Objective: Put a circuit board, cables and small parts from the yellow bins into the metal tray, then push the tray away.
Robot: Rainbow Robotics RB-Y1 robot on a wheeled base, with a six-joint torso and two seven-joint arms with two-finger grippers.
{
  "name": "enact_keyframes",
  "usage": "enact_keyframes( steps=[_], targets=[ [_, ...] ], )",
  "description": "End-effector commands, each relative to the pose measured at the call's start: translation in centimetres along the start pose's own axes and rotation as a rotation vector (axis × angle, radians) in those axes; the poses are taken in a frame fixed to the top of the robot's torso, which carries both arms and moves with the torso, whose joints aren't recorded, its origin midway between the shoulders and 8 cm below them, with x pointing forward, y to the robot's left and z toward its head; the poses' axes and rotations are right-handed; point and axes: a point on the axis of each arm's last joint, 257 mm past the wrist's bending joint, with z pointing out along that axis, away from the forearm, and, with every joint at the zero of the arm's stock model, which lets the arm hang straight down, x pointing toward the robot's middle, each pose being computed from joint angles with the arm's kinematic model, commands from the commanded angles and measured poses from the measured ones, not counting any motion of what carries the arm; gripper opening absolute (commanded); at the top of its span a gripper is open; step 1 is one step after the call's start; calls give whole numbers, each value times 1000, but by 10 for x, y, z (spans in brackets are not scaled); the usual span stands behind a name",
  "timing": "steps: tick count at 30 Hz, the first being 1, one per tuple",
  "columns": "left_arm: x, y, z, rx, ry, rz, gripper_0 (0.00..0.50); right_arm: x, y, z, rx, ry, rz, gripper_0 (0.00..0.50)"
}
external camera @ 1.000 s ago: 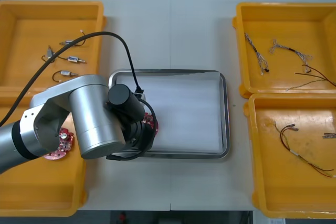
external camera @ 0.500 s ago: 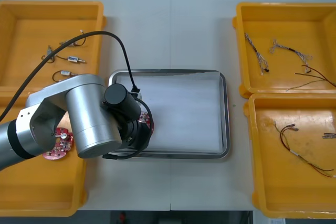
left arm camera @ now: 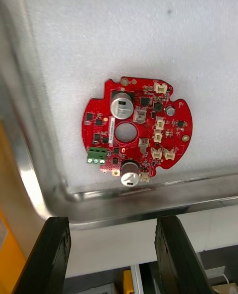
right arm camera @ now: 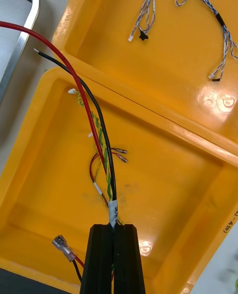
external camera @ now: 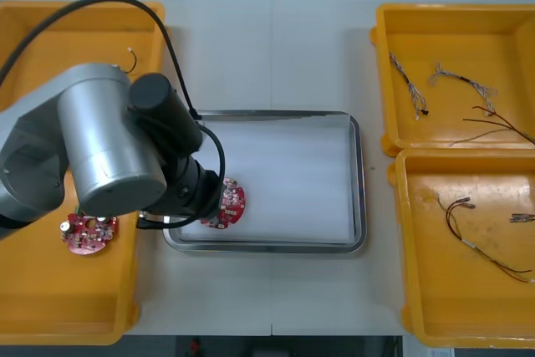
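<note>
- Red and round, the circuit board [external camera: 227,204] lies flat on the white floor of the metal tray [external camera: 358,181], in its near left corner, close to the rim but not touching it
- The left gripper [left arm camera: 111,219] hangs over that corner, its fingers apart with nothing between them
- The right gripper [right arm camera: 113,229] is over the near right yellow bin [right arm camera: 29,175], its fingers pressed together on a red and black cable [right arm camera: 94,125] at its white sleeve [right arm camera: 113,217]
- The board looks light and stiff, with a fragile, crowded face, so it is best pinched across its bare rim, never by the parts
- The cables look limp, light and apt to snag, so a hold at a sleeve seems surest
- Counted: two boards, the second board [external camera: 86,232] being in the near left bin [external camera: 125,290]; two blue and white cables [external camera: 410,85] in the far right bin [external camera: 380,81]; four bins; one tray
</note>
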Motion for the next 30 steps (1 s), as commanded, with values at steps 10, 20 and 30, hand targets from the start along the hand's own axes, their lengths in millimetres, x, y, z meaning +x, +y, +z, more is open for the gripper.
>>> enact_keyframes(
  steps=[10, 20, 30],
  targets=[
    [-56, 35, -76, 30, -105, 61, 500, -14, 57, 3, -44, 7, -309, 0],
    [-103, 104, -92, -26, -162, -3, 500, -59, 114, 6, -104, -48, -579, 0],
    [-137, 162, -96, -138, -178, -26, 500, -109, 151, 26, -99, -101, -858, 0]
  ],
)
